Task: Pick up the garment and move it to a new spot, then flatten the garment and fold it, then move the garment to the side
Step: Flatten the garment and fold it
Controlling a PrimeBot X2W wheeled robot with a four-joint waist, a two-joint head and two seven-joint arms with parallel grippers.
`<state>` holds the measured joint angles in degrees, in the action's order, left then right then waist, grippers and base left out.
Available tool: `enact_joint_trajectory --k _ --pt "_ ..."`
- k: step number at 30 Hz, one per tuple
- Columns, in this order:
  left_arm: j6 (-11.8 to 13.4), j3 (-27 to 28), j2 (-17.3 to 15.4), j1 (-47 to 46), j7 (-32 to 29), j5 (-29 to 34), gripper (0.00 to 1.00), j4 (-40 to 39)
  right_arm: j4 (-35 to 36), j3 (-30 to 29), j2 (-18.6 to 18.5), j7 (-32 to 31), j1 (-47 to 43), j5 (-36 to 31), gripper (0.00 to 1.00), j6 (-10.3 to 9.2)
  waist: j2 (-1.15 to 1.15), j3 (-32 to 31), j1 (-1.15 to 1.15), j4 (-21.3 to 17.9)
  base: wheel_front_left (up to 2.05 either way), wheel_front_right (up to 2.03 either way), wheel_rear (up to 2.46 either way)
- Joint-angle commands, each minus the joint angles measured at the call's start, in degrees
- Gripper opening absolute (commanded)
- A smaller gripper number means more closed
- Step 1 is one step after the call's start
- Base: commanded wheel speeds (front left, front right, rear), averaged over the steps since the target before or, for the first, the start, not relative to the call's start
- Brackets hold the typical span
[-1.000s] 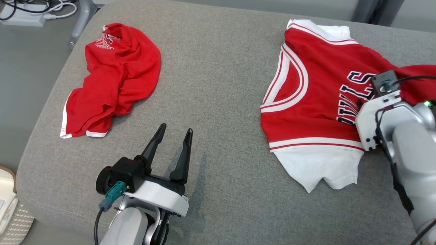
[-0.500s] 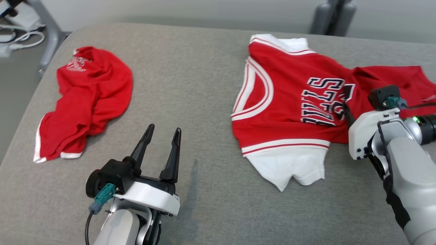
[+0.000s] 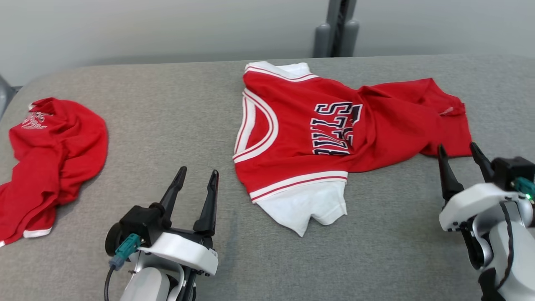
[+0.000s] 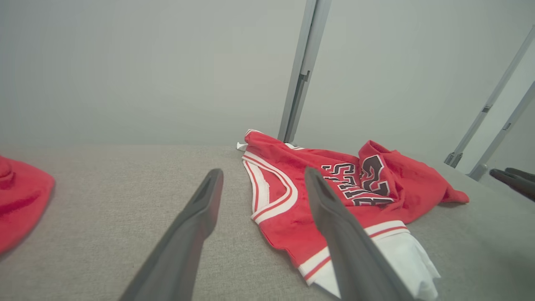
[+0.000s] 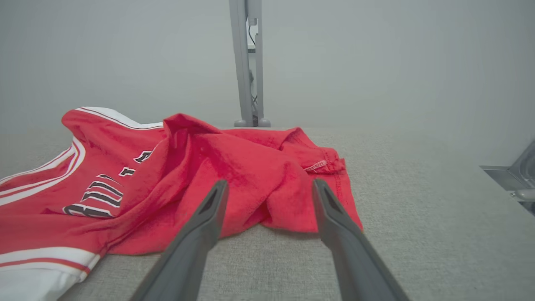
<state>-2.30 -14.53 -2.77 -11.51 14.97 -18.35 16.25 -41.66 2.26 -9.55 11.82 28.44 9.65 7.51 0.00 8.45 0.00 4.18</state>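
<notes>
The garment is a red jersey with white trim, dark lettering and a white sleeve, lying on the grey cushion with its right half bunched and folded over. My right gripper stands open just in front of the jersey's bunched hem corner, apart from it. In the right wrist view its open jaws frame that red hem. My left gripper is open and empty, left of the white sleeve. In the left wrist view the jersey lies ahead of the gripper.
A second crumpled red garment lies at the cushion's left end, also in the left wrist view. A grey post stands behind the cushion against a pale wall. Bare grey cushion lies between the two garments and in front of the jersey.
The camera has turned right, shifting the whole picture left. My right gripper has drawn back off the jersey's lettering to the cushion beside its hem. The left gripper has shifted a little.
</notes>
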Motion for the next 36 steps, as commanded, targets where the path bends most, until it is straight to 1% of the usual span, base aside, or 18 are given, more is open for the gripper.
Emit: enact_joint_trajectory --k 1,3,5,6,12,16,20,24,26,29,30,31,36 --pt "0.2 -0.2 -0.2 0.1 0.2 -0.8 1.00 0.9 2.3 -1.1 0.2 0.7 -2.0 0.2 1.00 -0.04 0.00 -0.1 0.00 -1.3 0.00 0.00 0.00" --pt "0.1 -1.1 -0.2 0.0 0.2 -1.7 1.00 2.7 5.0 -2.2 0.9 0.9 -4.1 0.1 1.00 -0.03 0.00 0.1 0.00 -2.1 0.00 0.00 0.00" --pt "0.2 -2.6 -0.2 -0.9 -0.1 -4.2 1.00 6.7 8.7 -3.4 1.7 0.9 -6.1 -0.4 1.00 -0.03 0.00 0.5 0.00 -3.3 0.00 0.00 0.00" --pt "0.9 -2.9 -0.3 -1.4 -0.7 -5.3 1.00 8.0 9.8 -3.6 2.1 0.6 -6.5 -0.7 1.00 -0.03 0.00 0.7 0.00 -3.7 0.00 0.00 0.00" --pt "1.5 -6.9 -0.3 -4.2 -3.8 -10.4 1.00 13.2 14.6 -4.6 3.1 -0.7 -8.4 -1.6 1.00 -0.04 0.00 1.5 0.00 -5.4 0.00 0.00 0.00" --pt "2.1 -9.2 -0.2 -6.1 -4.9 -12.7 1.00 15.9 16.4 -4.9 3.7 -1.3 -9.3 -1.9 1.00 -0.04 0.00 1.9 0.00 -6.5 0.00 0.00 0.00" --pt "1.2 -11.3 -0.2 -7.6 -7.0 -16.7 1.00 18.3 17.5 -5.0 4.2 -1.7 -9.5 -2.2 1.00 -0.04 0.00 2.2 0.00 -7.5 0.00 0.00 0.00" --pt "2.3 -12.5 -0.3 -9.3 -7.9 -19.1 1.00 21.1 18.2 -5.0 4.6 -1.5 -9.6 -2.4 1.00 -0.04 0.00 2.4 0.00 -8.4 0.00 0.00 0.00" --pt "2.4 -12.8 -0.3 -9.5 -8.2 -19.6 1.00 21.8 18.4 -5.0 4.6 -1.6 -9.7 -2.4 1.00 -0.04 0.00 2.5 0.00 -8.5 0.00 0.00 0.00" --pt "1.7 -13.6 -0.3 -10.5 -8.1 -20.8 1.00 23.7 18.8 -4.9 4.8 -1.6 -9.9 -2.5 1.00 -0.04 0.00 2.5 0.00 -8.9 0.00 0.00 0.00" --pt "1.4 -13.9 -0.3 -10.6 -8.1 -21.1 0.40 24.3 18.9 -4.9 4.8 -1.6 -10.0 -2.6 1.00 -0.04 0.00 2.5 0.00 -8.9 0.00 0.00 0.00" --pt "1.1 -14.2 -0.3 -10.7 -7.9 -21.5 0.00 24.7 19.0 -5.0 4.8 -1.5 -10.0 -2.6 1.00 -0.04 0.00 2.5 0.00 -8.9 0.00 0.00 0.00" --pt "0.6 -14.4 -0.4 -12.1 -4.9 -21.5 0.00 26.1 19.0 -5.3 5.0 -1.1 -10.4 -3.0 1.00 -0.03 0.00 2.1 0.00 -8.1 0.00 0.00 0.00"
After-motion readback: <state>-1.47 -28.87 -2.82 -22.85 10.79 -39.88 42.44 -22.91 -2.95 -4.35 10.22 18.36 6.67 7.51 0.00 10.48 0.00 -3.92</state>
